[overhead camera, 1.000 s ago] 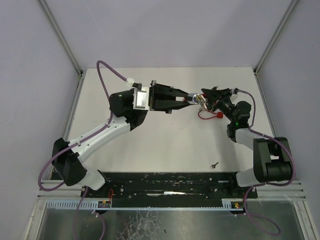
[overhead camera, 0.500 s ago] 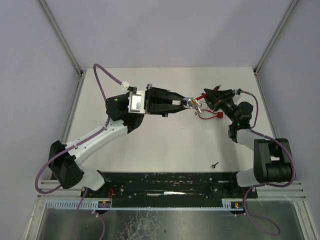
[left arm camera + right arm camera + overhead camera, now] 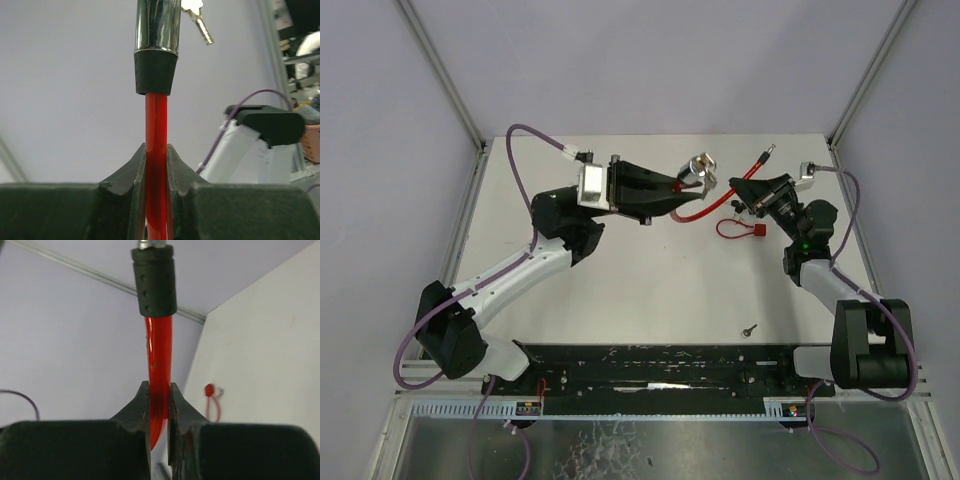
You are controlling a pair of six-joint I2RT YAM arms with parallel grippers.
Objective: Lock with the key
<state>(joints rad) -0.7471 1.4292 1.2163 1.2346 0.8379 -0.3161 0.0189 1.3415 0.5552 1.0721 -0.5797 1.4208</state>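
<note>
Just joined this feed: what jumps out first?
A red cable is strung in the air between both arms, with the left fingers and right fingers each clamped on it. Its chrome lock body sticks up just past the left fingers. A small metal piece lies on the table near its front edge.

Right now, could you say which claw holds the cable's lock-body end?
The left claw: its cable leads to the chrome lock body, the right claw's into a black sleeve.

The lock cable (image 3: 156, 125) is glossy red, its end sleeve (image 3: 154, 285) black and dotted with small dimples. The lock barrel (image 3: 157, 25) is mirror chrome, and the key (image 3: 199, 22) looks pale gold — glare blurs it.
</note>
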